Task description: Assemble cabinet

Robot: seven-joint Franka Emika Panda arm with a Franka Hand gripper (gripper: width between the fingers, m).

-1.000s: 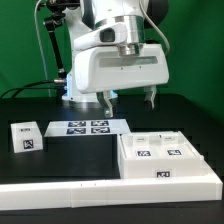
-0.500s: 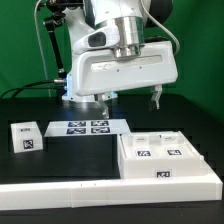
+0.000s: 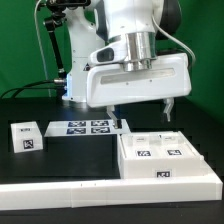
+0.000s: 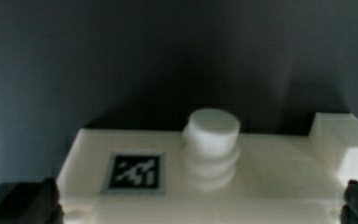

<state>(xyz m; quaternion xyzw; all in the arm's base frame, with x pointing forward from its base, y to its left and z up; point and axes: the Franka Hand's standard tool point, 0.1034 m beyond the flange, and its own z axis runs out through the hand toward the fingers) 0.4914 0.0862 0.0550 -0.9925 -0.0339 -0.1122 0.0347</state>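
Observation:
The cabinet body (image 3: pixel 165 158) is a flat white box with marker tags on its top and front, on the black table at the exterior view's right. My gripper (image 3: pixel 144 116) hangs above its back edge, open and empty, one finger (image 3: pixel 120 123) on each side. In the wrist view the gripper (image 4: pixel 190 204) is open over the white cabinet top (image 4: pixel 265 190), which carries a tag (image 4: pixel 140 170), a white round peg (image 4: pixel 213 142) and a raised block (image 4: pixel 345 135). A small white tagged piece (image 3: pixel 27 137) lies at the exterior view's left.
The marker board (image 3: pixel 85 127) lies flat at the middle back of the table. A white rim (image 3: pixel 60 195) runs along the table's front edge. The arm's base stands behind the marker board, with a green wall beyond.
My gripper has moved toward the exterior view's right, from above the marker board to above the cabinet body's back edge. It stays open. The parts have not moved.

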